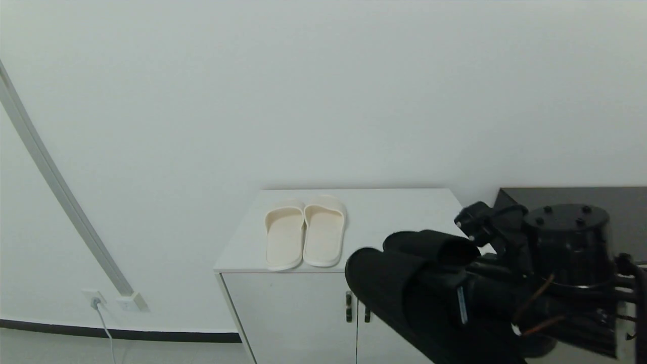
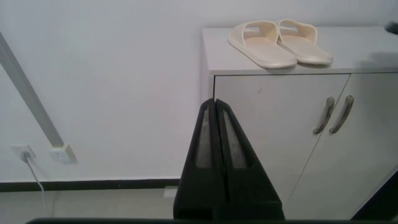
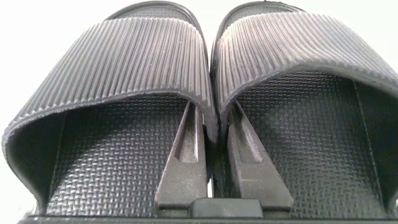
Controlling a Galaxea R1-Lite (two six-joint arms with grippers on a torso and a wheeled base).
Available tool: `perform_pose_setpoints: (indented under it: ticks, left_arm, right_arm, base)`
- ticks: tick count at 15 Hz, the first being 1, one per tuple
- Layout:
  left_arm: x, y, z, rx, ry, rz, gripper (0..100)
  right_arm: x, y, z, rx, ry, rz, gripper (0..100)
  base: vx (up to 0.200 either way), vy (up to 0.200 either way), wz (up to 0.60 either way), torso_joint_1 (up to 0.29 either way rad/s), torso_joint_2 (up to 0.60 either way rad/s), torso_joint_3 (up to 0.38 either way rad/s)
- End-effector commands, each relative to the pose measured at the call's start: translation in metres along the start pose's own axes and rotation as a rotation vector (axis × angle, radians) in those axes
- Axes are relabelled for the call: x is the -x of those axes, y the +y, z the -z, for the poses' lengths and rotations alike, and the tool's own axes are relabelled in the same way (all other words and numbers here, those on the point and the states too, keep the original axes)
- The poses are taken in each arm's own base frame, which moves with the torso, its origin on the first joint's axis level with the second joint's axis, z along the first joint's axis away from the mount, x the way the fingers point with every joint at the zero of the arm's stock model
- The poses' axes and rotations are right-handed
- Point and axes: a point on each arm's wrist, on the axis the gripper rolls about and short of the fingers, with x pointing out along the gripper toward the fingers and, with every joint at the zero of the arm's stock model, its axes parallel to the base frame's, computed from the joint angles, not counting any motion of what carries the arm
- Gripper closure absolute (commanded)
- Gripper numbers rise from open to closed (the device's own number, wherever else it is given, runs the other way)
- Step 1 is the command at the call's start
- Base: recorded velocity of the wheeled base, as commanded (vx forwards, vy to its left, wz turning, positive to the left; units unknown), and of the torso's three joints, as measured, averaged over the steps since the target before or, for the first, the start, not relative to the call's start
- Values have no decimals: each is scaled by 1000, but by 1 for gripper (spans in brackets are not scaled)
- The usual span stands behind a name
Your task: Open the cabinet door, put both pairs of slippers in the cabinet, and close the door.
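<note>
Right gripper (image 3: 213,111) is pinching the black slippers (image 3: 124,74) by their adjoining inner walls, holding them in front of the cabinet (image 1: 293,313), whose doors are closed. Left gripper (image 2: 215,106) is hanging empty, fingers (image 2: 205,143) pressed together. Cream slippers (image 1: 305,232) are sitting side by side on the cabinet top.

The head camera looks forward and down from high at the cabinet (image 1: 399,217). The left wrist camera faces it from lower, farther left; both catch the cream slippers (image 1: 305,231). The right wrist camera sits right against 2 black slippers (image 3: 143,68).
</note>
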Motion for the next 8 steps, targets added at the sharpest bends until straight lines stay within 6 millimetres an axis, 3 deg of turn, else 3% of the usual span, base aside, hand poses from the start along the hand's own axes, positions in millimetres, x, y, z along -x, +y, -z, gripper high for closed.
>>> perform_pose_setpoints:
  ticks: [1,6,8]
  left_arm:
    - [0,0,0,0,1,-1,100]
    - [0,0,0,0,1,1,100]
    - [0,0,0,0,1,2,100]
  right_arm:
    - [48,10,-3,22,-49,-103,100]
    - [52,11,-4,25,-60,-106,100]
    - [49,10,-1,33,-42,-100,100]
  base:
    - [0,0,0,0,0,0]
    - [0,0,0,0,0,0]
    - [-200,0,0,5,2,0]
